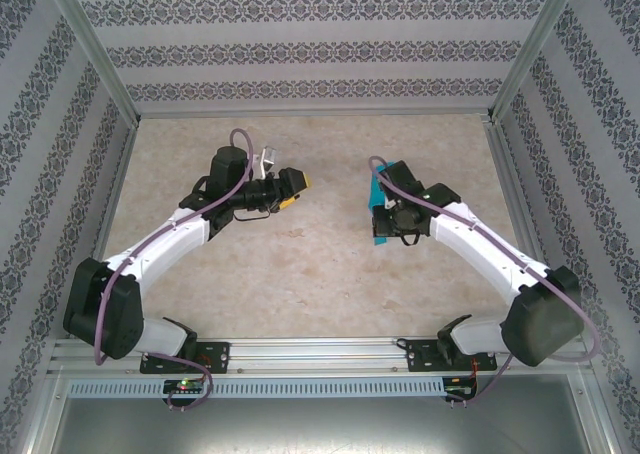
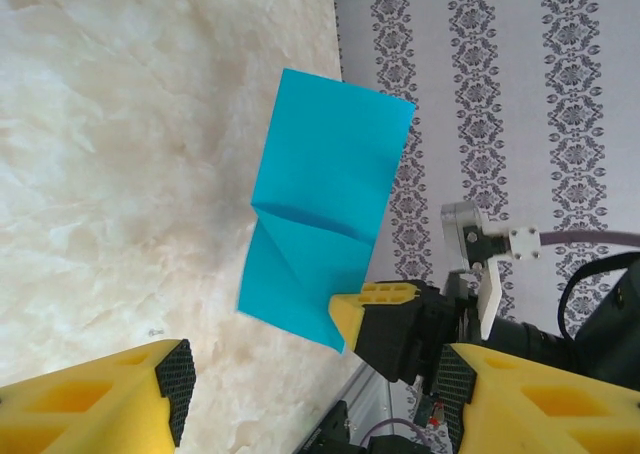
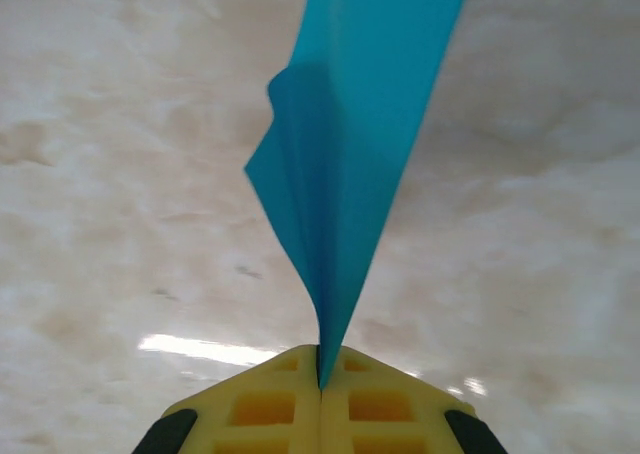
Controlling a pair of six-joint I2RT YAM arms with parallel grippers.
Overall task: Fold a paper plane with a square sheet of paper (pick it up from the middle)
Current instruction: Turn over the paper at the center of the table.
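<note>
Aluminium rail (image 1: 320, 352) along the near edge, then pale marbled tabletop (image 1: 300, 274) — over it the right gripper (image 3: 320, 372), pressed together, pinches a corner of the partly folded teal sheet (image 3: 350, 124); the left gripper (image 2: 310, 394) faces it, spread, apart. Patterned wallpaper walls (image 1: 300, 54) beyond.

You see the square sheet of paper (image 2: 325, 194), teal-blue and partly folded: one crease runs straight across it, with a diagonal fold below. It stands on edge in the air, right of centre, its lower corner pinched in the right gripper (image 3: 320, 369).
</note>
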